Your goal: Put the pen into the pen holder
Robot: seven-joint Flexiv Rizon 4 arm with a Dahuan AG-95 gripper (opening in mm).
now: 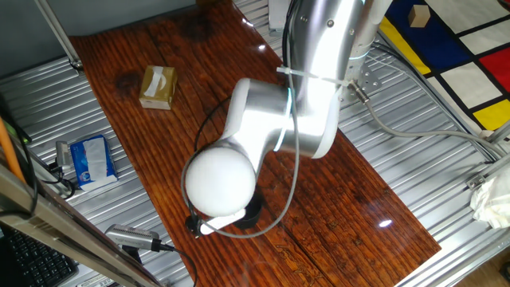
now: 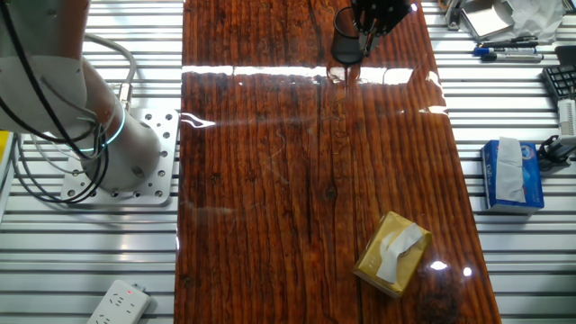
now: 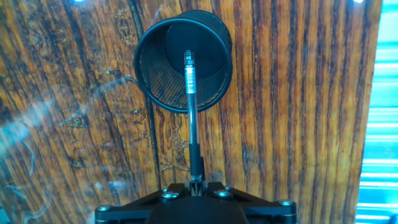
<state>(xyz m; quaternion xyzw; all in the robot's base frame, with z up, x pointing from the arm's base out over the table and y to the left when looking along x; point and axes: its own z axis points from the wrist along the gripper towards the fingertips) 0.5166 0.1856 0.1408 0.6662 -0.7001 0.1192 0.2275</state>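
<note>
Hand view first: the claw is clamped on the pen, pinching it at its near end so the rest sticks straight out ahead along the fingers. The pen's far tip sits over the open mouth of the holder, a black mesh cup standing upright on the wooden table, right below and ahead of the claw. From this angle the tip lines up just about dead center over the cup's floor, but I can't tell if it has dipped below the rim.

In the other fixed view the claw hangs right above the holder near the table's far edge. The tissue box is well away from it, toward the camera end of the table, and a blue pack lies off the wood to the side.

In the first fixed view the arm blocks most of it; only a bit of the holder peeks out under the wrist.
</note>
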